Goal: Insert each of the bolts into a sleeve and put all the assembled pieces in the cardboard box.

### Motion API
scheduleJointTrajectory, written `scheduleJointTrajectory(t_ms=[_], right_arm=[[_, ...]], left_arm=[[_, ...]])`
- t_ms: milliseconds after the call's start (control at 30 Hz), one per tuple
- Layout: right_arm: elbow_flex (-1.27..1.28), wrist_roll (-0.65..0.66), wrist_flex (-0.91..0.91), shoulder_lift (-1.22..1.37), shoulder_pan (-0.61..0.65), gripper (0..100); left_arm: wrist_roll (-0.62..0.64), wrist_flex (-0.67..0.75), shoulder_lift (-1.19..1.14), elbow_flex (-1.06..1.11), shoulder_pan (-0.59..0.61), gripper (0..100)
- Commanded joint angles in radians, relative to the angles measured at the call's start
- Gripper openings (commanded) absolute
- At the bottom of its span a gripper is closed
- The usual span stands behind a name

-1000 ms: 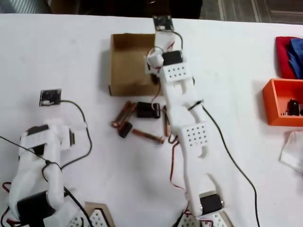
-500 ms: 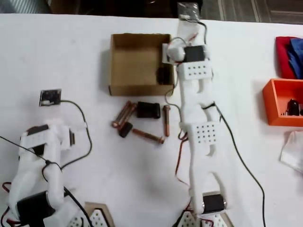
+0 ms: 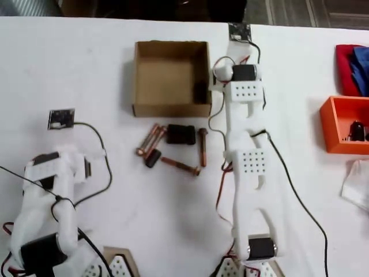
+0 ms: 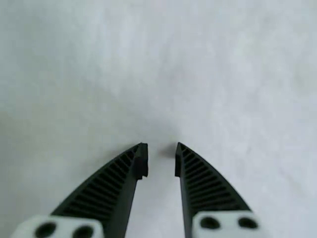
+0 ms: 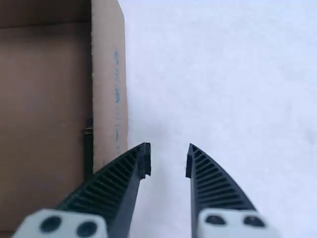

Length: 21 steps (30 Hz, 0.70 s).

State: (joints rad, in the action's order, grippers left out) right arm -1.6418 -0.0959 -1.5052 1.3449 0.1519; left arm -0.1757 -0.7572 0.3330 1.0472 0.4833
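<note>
- A brown cardboard box (image 3: 170,78), open at the top, stands on the white surface (image 3: 104,63) towards its far side.
- The right arm (image 3: 245,167) stretches straight out from the near edge, with its wrist alongside the box's right wall.
- The right end effector (image 5: 167,161) hangs over the surface just outside that wall. Its two black ribbed fingers (image 5: 130,171) stand a little apart, with nothing between them.
- A slender dark piece (image 5: 88,153) lies inside the box, close along the same wall, with a brassy ring at one end. I cannot tell whether it is a bolt seated in a sleeve.
- Loose parts lie on the surface near the box's front wall.
  - Two copper-coloured bolts (image 3: 149,141) lie tilted side by side.
  - A blocky black sleeve (image 3: 181,134) sits just beside them.
  - A third copper bolt (image 3: 202,147) lies just to the right of that sleeve.
  - A fourth copper bolt (image 3: 180,166) lies nearest the arms.
  - A small black sleeve (image 3: 153,157) sits at the left end of the fourth bolt.
- The left end effector (image 4: 161,158) hangs above bare surface, its fingers parted by a narrow gap and holding nothing.
- The left arm (image 3: 46,202) is folded at the near left corner, well apart from the parts.
- An orange plastic bin (image 3: 330,130) sits at the right edge, with a red and blue cloth (image 3: 351,66) beyond it.
</note>
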Motion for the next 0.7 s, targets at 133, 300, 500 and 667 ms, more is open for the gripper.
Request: scheduleJointTrajectory(t_ms=[133,300,500,667], right_arm=[[-0.020,-0.005,0.005,-0.002,0.062,11.8],[-0.020,-0.005,0.002,-0.002,0.064,11.8],[-0.020,-0.005,-0.001,-0.004,0.093,11.8],[-0.020,-0.005,0.004,-0.004,0.101,11.8]], left_arm=[[0.005,-0.009,-0.002,-0.035,0.011,12],[0.005,-0.009,-0.002,-0.035,0.011,12],[0.005,-0.009,-0.002,-0.035,0.011,12],[0.005,-0.009,-0.002,-0.030,0.011,12]])
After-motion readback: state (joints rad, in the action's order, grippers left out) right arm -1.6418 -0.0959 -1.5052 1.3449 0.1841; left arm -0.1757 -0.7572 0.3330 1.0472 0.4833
